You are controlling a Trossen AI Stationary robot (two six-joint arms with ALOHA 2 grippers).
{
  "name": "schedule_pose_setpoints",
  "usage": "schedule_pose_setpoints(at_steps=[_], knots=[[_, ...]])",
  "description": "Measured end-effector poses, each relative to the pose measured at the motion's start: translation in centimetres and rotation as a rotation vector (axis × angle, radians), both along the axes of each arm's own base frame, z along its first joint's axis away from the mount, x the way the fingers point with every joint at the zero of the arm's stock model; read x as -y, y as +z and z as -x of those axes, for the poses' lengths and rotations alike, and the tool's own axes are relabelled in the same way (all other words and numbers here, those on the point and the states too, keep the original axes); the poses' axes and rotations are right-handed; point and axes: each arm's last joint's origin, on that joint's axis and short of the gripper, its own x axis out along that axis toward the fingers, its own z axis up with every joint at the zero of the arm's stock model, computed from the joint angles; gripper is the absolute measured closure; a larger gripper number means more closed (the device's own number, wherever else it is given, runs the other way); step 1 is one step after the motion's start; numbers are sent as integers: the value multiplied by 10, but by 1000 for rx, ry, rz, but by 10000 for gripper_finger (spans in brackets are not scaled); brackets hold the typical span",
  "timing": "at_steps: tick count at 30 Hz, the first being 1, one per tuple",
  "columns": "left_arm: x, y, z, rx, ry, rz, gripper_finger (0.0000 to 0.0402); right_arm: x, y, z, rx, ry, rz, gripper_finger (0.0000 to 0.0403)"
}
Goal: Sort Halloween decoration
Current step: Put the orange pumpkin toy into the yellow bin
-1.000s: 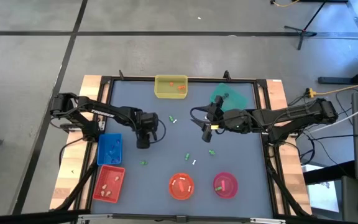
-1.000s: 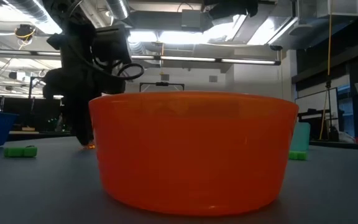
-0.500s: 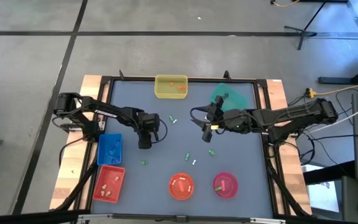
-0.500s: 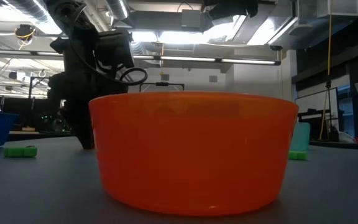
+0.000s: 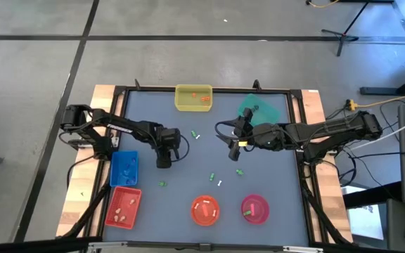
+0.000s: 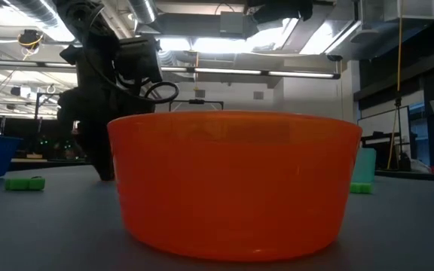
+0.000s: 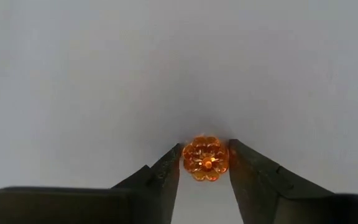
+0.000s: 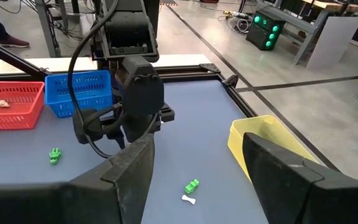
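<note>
Our left tool point(image 7: 205, 163) had narrowed around the orange pumpkin trinket point(image 7: 205, 158) on the bench point(image 7: 104, 74), fingers apparently touching; pickup seemed imminent; right tool point(image 8: 194, 155) waited, released.

On the grey table point(image 5: 188, 158), a yellow tray point(image 5: 193, 98) sits at 12 o'clock with a green tray point(image 5: 266, 107) at 1 o'clock. A blue basket point(image 5: 124, 167) and a red basket point(image 5: 123, 208) lie at 8 o'clock. An orange bowl point(image 5: 205, 211) sits at 6 o'clock, a pink bowl point(image 5: 254, 209) just beside it at 5 o'clock.
</note>
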Motion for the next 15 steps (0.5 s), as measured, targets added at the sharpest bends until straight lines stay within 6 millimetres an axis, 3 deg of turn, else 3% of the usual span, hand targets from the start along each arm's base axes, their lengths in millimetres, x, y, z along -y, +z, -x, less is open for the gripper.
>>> schedule_pose_setpoints(at_steps=[7, 15], knots=[[0, 0, 0, -4, 1, -1, 323, 0, 0, 0, 1, -3, 1, 157], [-1, 10, -9, -1, 1, -2, 328, 0, 0, 0, 1, -3, 1, 157]])
